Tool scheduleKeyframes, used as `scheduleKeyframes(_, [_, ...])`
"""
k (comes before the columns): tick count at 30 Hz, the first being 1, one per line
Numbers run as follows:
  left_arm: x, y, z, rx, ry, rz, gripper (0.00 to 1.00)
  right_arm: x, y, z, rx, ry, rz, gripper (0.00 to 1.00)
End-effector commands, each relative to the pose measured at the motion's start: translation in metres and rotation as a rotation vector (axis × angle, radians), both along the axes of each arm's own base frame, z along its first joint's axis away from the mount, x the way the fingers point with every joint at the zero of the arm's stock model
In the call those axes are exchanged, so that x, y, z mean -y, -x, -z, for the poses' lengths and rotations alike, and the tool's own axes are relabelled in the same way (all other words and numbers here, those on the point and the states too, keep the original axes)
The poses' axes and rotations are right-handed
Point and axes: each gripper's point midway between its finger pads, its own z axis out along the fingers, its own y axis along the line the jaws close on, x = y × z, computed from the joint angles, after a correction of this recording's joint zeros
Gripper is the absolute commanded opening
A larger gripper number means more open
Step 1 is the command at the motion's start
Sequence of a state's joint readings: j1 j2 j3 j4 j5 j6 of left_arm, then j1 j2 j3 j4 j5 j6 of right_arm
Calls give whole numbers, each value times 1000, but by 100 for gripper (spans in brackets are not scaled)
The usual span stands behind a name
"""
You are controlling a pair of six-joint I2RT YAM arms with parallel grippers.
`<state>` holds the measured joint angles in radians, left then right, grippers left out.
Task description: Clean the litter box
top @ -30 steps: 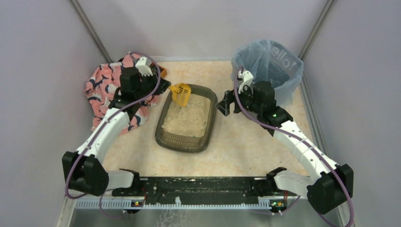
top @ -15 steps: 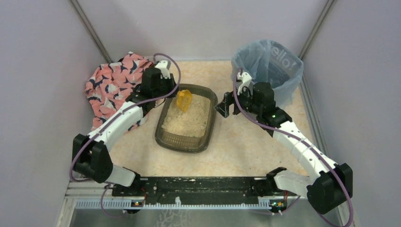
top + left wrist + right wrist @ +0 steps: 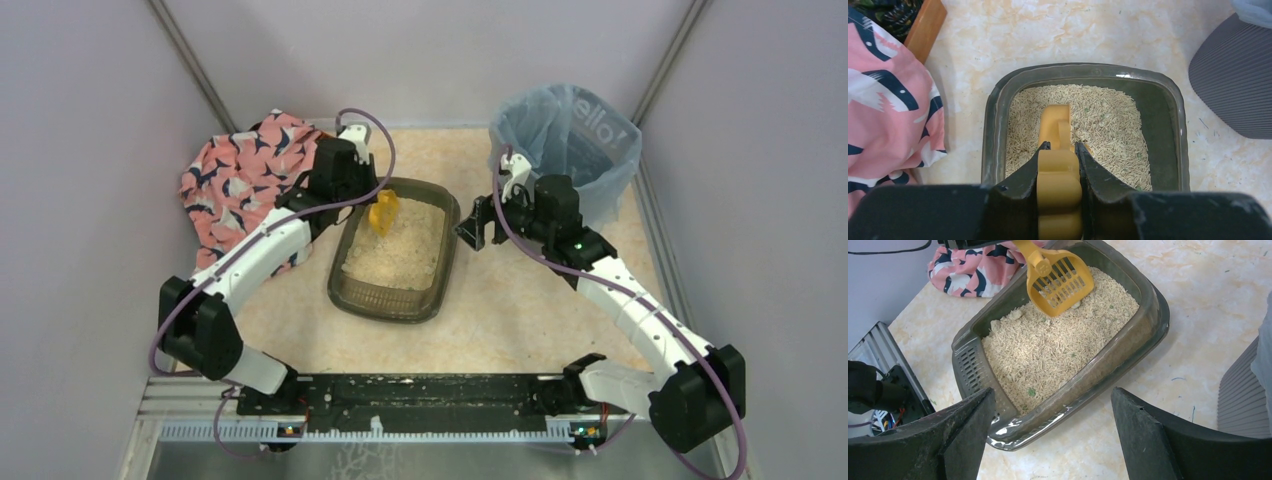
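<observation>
left gripper [image 3: 1061, 147] clamped, reaching forward; right gripper [image 3: 1052, 396] wide open

Light's being bounced off the glossy translucent plastic litter box [image 3: 1098, 380], the litter [image 3: 1048, 355] is being shown as rough dry grains, and the plastic scoop [image 3: 1060, 282] and marbled tabletop [image 3: 1198, 300] are being seen as smooth.

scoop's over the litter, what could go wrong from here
The scoop hovers over the litter near the far wall of the litter box; a fast dig may fling litter over the rim. The bin stands beyond the box, with the open right gripper between, so the left gripper may drip litter or bump it.
</observation>
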<state>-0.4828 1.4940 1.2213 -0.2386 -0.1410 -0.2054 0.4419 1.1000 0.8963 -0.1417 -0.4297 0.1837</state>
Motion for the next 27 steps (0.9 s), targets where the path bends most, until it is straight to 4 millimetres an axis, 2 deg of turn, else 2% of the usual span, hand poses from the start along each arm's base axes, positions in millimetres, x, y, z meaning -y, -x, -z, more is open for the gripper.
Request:
scheduleKeyframes(1, [-4,4,-41,76,16,1,0,-3,-3,-17,67,-32,-19,86])
scheduleKeyframes(5, [-5,4,-43,83,16,-5,0,-3,-2,-16,64,-33,-22,85])
scheduleKeyframes(12, [-11,-6,-13,27,-57,-46,0,-3,-3,-15,63,-31,-20,85])
scheduleKeyframes(15, [-8,-8,0,-3,-66,-34,0,-3,-2,-14,60,-29,-21,85])
scheduleKeyframes(19, [10,-5,13,-48,2,26,0,-3,-2,-14,59,-28,-21,85])
scheduleKeyframes(23, [41,5,11,-76,136,145,0,-2,-2,-13,57,-25,-15,85])
scheduleKeyframes(27, [54,9,10,-100,205,191,0,-2,-2,-12,56,-26,-17,85])
